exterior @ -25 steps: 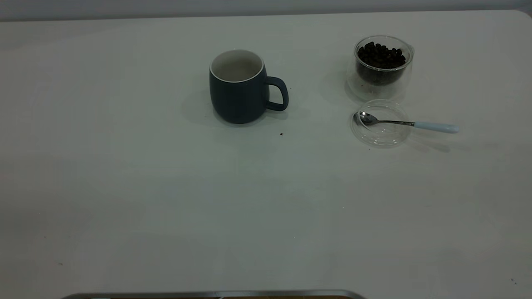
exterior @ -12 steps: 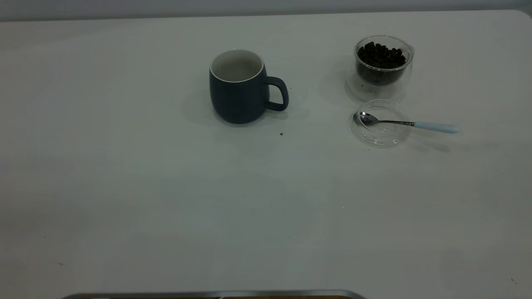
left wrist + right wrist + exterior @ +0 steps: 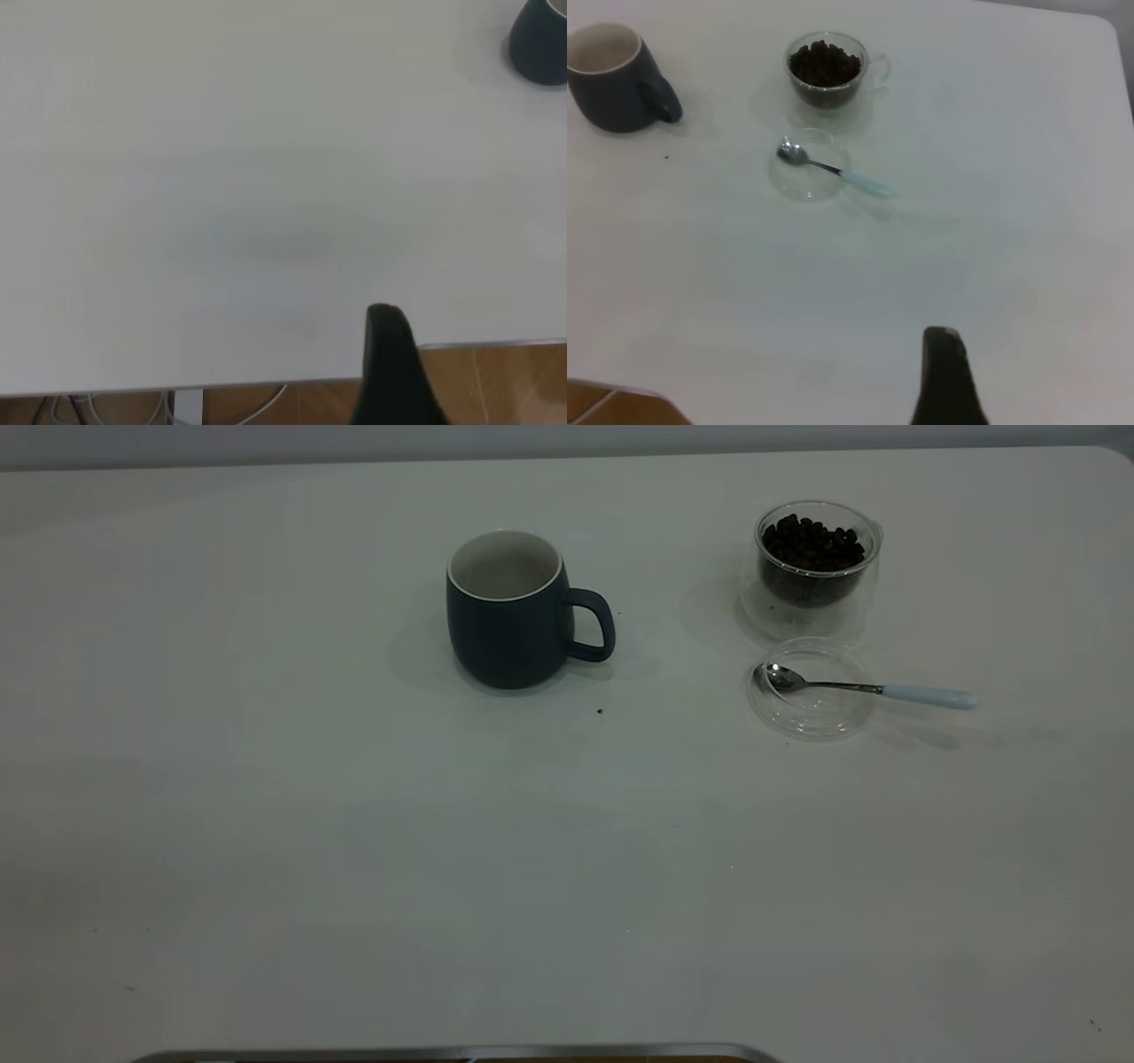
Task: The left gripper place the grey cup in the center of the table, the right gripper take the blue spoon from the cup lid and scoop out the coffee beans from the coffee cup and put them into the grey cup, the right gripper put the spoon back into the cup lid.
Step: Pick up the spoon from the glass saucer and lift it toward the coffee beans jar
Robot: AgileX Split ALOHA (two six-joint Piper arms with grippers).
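The grey cup stands upright a little left of the table's middle, handle to the right, empty inside. To its right is the coffee cup, holding the coffee beans. In front of it lies the cup lid. The blue spoon has its bowl in the lid and its pale handle over the right rim. Neither gripper shows in the exterior view. A black part of my left gripper hangs by the table's near edge, far from the grey cup. My right gripper is well back from the spoon.
A few dark specks lie on the white top, one just in front of the mug's handle. A metal edge runs along the near side. Wooden floor and cables show past the table edge in the left wrist view.
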